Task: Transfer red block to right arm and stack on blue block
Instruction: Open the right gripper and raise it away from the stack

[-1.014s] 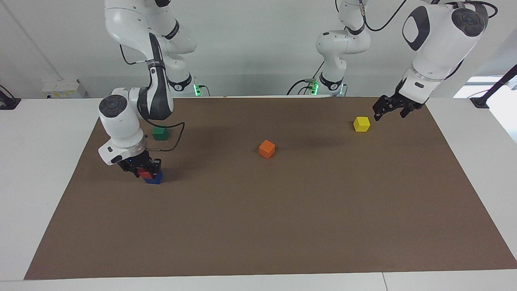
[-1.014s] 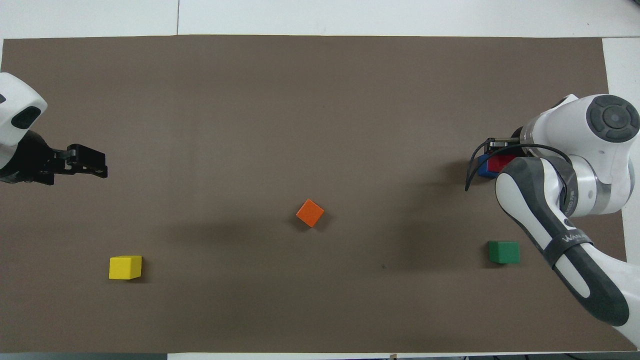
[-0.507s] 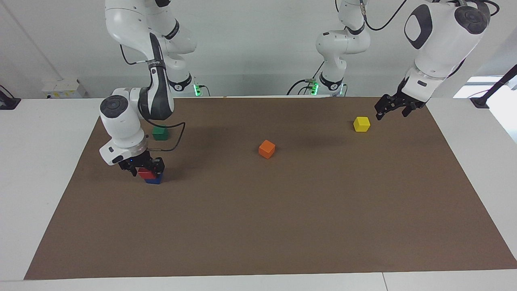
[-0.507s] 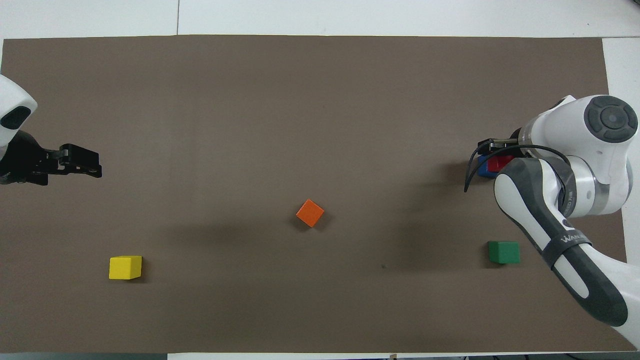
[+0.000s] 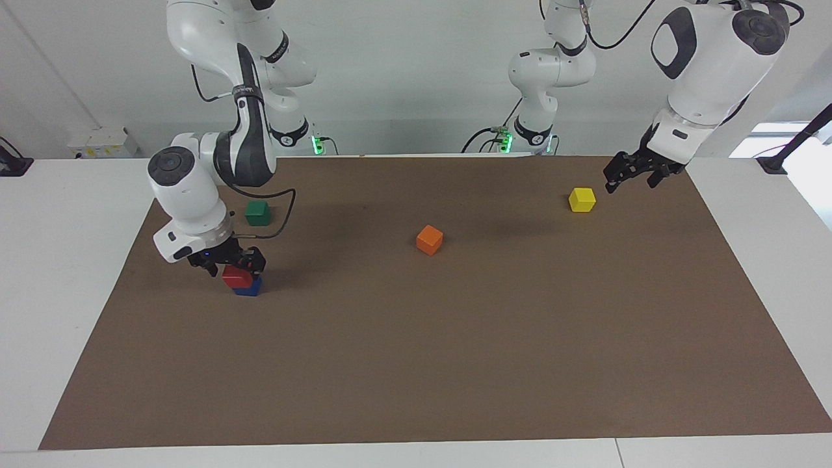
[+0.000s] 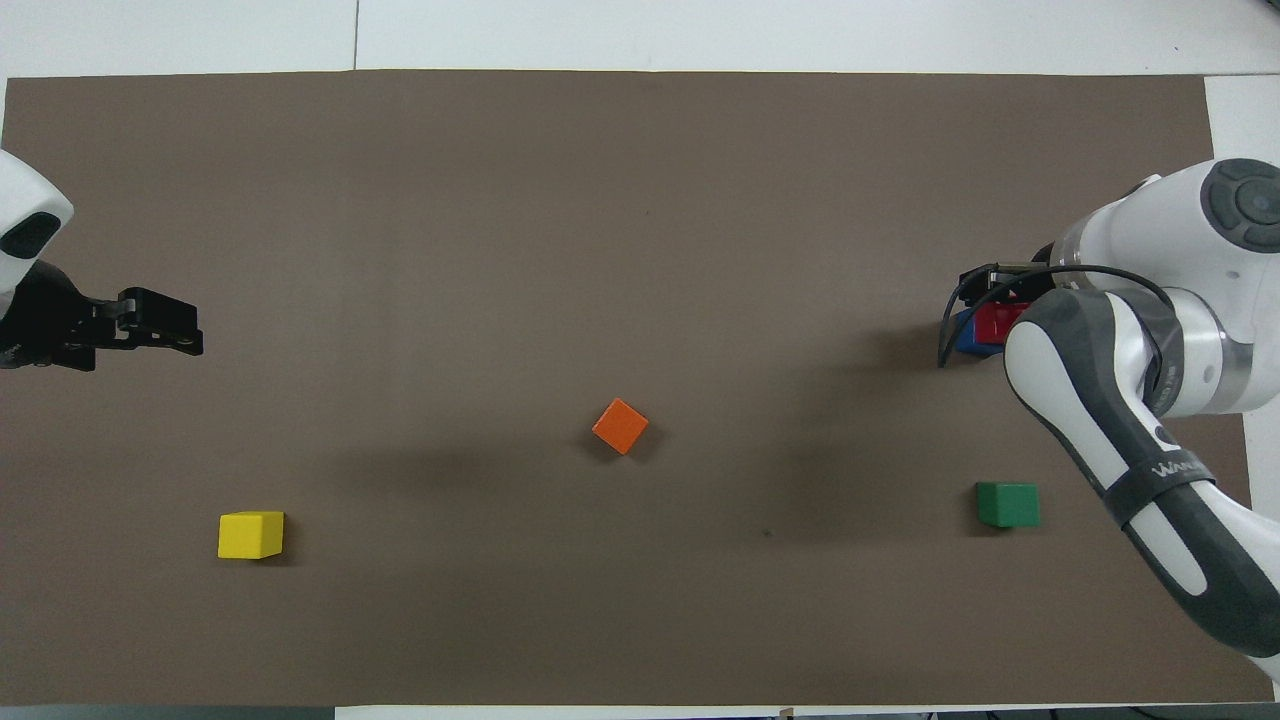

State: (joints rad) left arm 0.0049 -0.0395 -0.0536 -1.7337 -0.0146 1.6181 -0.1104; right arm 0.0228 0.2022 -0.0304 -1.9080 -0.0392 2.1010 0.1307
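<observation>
My right gripper [image 5: 233,262]: fingers spread, just above the red block [image 5: 236,276], not pinching it.
Red block: sits on the blue block [image 5: 249,288], near the mat [image 5: 455,364] edge at my right arm's end.
Open room: bare mat farther from me than the stack.
My left gripper [image 5: 625,174]: waits over the mat by the yellow cube [image 5: 582,199]; grip unclear.
Around: green cube [image 5: 257,212] nearer to me than the stack; orange cube [image 5: 429,239] mid-mat.
</observation>
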